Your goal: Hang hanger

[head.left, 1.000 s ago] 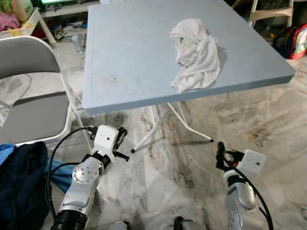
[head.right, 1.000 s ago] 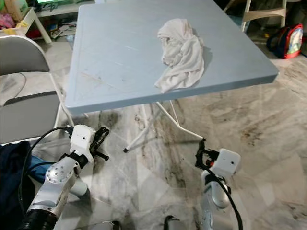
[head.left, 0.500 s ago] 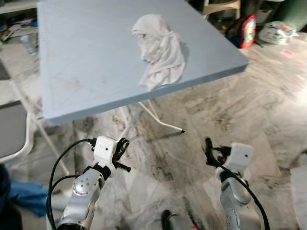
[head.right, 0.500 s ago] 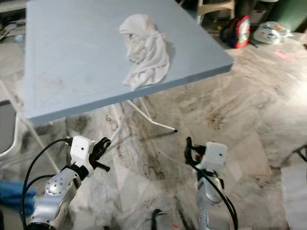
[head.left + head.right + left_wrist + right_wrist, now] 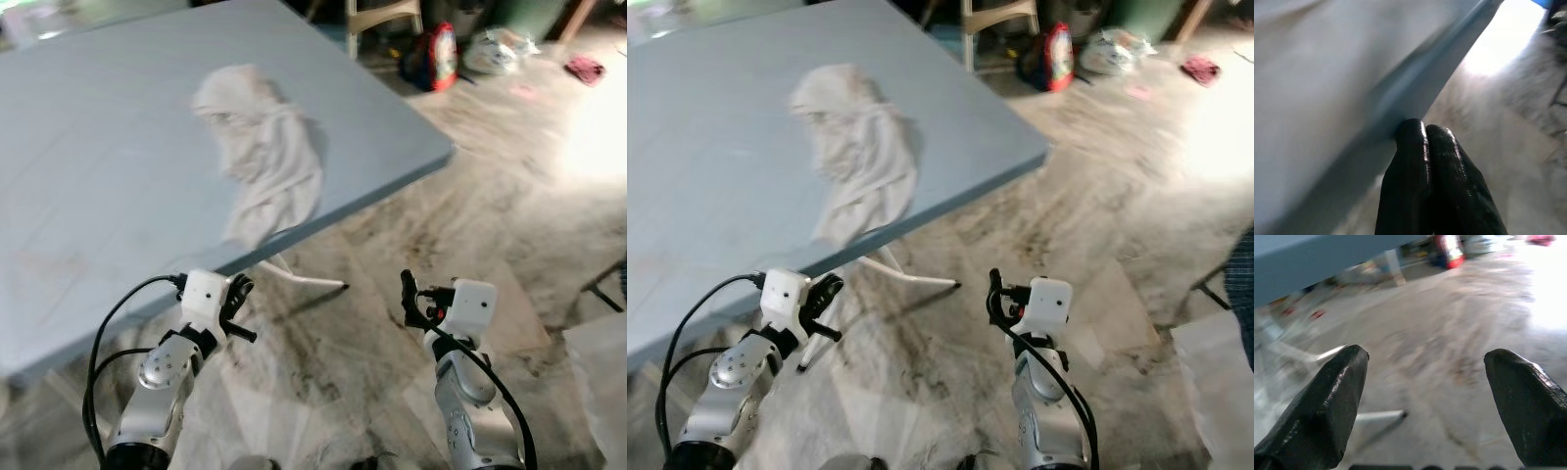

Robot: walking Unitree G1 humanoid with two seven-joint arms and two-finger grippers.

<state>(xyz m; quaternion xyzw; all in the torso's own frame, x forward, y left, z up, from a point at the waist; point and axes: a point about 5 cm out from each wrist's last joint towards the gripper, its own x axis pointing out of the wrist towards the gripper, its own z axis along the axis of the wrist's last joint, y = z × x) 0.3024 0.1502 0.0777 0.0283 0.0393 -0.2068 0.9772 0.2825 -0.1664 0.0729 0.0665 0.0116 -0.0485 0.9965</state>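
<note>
Hanging not yet begun, no hanger found.
Left pincer clenched empty, right pincer spread empty, both low before the blue tabletop; a crumpled white cloth, perhaps a shirt, lies there.

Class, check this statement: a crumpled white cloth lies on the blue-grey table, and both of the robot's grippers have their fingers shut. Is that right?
Not quite. The white cloth does lie on the blue-grey table, and the left gripper has its fingers pressed together, as the left wrist view shows. But the right gripper is open: the right wrist view shows its two fingers spread wide apart with bare floor between them.
</note>
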